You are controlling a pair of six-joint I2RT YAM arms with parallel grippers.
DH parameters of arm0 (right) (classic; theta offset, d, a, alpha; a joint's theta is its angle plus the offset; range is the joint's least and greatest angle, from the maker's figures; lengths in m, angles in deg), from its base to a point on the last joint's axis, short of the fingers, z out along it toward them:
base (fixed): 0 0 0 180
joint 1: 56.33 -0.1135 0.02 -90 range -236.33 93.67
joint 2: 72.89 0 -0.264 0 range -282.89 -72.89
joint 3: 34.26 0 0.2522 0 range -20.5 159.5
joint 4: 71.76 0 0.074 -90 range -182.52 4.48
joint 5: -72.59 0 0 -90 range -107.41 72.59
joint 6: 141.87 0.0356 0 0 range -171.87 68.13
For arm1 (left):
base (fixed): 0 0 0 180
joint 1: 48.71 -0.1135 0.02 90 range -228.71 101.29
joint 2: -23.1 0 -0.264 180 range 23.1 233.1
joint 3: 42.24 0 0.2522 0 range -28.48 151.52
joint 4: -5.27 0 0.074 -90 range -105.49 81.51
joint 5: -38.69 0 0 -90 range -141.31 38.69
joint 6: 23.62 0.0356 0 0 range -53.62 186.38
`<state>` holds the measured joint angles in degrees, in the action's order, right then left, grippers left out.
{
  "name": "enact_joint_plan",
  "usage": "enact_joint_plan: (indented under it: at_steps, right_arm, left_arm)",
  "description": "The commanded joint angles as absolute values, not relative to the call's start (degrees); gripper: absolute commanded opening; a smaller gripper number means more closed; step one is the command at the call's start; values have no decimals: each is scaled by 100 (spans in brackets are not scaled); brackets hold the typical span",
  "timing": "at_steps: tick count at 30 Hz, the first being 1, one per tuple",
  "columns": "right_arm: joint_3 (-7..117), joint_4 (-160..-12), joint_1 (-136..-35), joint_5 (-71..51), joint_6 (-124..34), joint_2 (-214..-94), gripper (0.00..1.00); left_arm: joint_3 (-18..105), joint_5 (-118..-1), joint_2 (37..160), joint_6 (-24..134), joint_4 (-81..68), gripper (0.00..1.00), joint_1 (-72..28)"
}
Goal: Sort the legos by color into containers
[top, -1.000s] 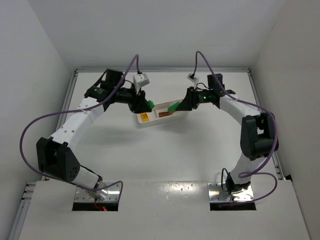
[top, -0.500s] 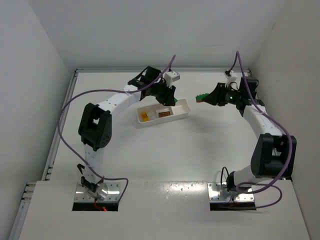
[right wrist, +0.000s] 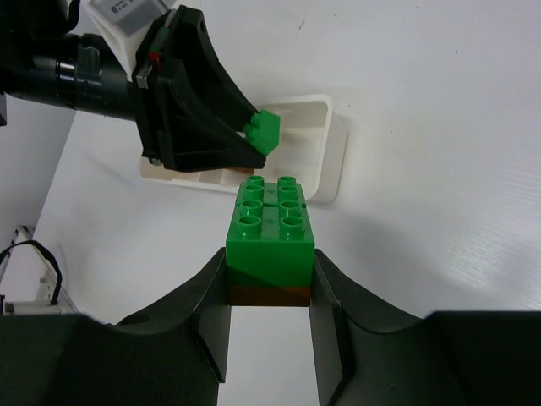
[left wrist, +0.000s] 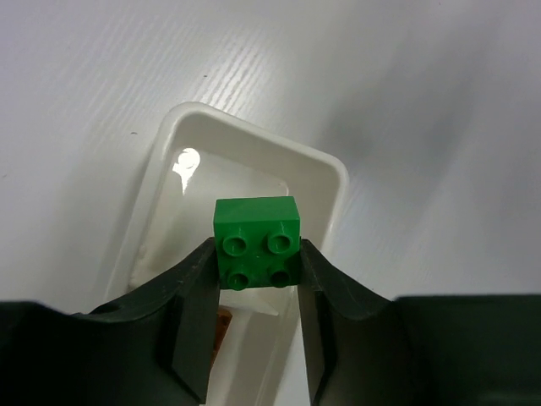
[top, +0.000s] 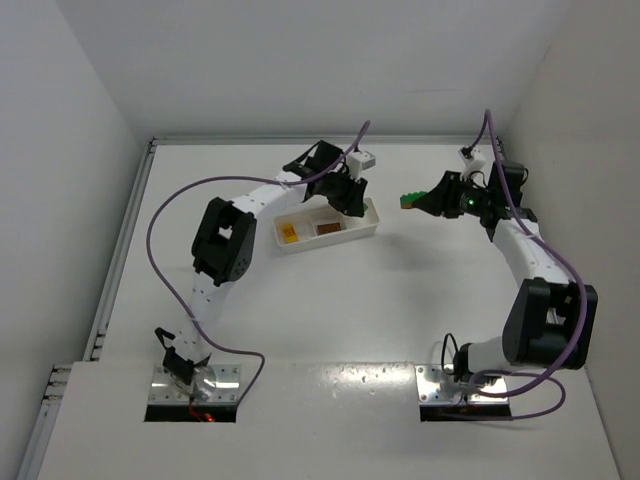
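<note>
From above, the left gripper (top: 350, 200) hangs over the right end of the white tray (top: 310, 243). Whatever it carries is too small to make out from up here. Just to that gripper's left, a yellow-orange brick (top: 289, 232) sits in the tray's far-left compartment. A reddish-brown brick (top: 328, 228) lies in the middle one. The right gripper (top: 418, 200) is off to the tray's right and apart from it, above the white bench (top: 330, 300). At its tip is a long green brick (top: 407, 197) with a darker underside.

The left wrist view shows the gripper closed narrowly on a small green brick (left wrist: 257, 243). The brick is bright, glossy and square, with four round studs facing the camera. Its sides are pinched between the two black fingers (left wrist: 196, 313). Directly beneath it lies the end compartment (left wrist: 245, 173), with rounded corners and a glint of light on its floor. A sliver of reddish-brown shows past the left finger, in the next compartment.

In the right wrist view, that gripper clamps the long green brick from both sides at a middling width. The brick has eight studs in two rows and sits on a thin reddish-brown layer (right wrist: 269, 294). Ahead of it, the other arm holds the small green brick tilted above the tray's near end.
</note>
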<state>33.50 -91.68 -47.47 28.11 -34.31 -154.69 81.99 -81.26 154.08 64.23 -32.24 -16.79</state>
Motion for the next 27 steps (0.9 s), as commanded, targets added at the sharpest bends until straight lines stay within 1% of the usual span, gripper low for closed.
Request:
enact_joint_plan:
  at_steps: [1,2,4,7,8,10,11,15,16,19,20,22,27]
  right_arm:
    - [3408,-9045,-4728,3022,-3437,-15322,0]
    - [3408,-9045,-4728,3023,-3438,-15322,0]
    - [3460,-9045,-4728,3023,-3438,-15436,0]
    - [3522,-9045,-4780,3137,-3596,-15498,0]
    - [3522,-9045,-4780,3241,-3744,-15567,0]
    - [3522,-9045,-4842,3391,-3745,-15629,0]
    - [3522,-9045,-4842,3592,-3815,-15682,0]
    - [3637,-9395,-4895,4103,-4463,-15682,0]
    - [3637,-9509,-4895,4208,-4614,-15735,0]
    - [3637,-9826,-4999,4613,-4897,-15735,0]
    - [3637,-9879,-5000,4744,-4975,-15735,0]
    - [3637,-10037,-5062,4850,-5133,-15735,0]
    - [3637,-10301,-5263,5018,-5319,-15735,0]
  left_arm:
    - [8499,-8119,15406,6436,-3134,43,-1540]
    - [8438,-8171,15406,6436,-3134,53,-1540]
    - [8437,-8172,15406,6436,-3187,61,-1540]
    - [8375,-8224,15345,6331,-3187,67,-1540]
    - [8375,-8277,15345,6278,-3118,70,-1592]
    - [8314,-8381,15257,6278,-3117,71,-1593]
    - [8210,-8539,15091,6217,-2995,69,-1662]
    - [7823,-9759,14581,5875,-2485,63,-1829]
    - [7822,-10389,14510,5812,-2406,63,-1908]
    - [7691,-11490,14431,5496,-2063,63,-1971]
    - [7690,-12016,14378,5400,-1975,63,-1971]
    - [7507,-12510,14326,5145,-1650,65,-1971]
    - [7119,-12636,14115,4547,-841,67,-1919]
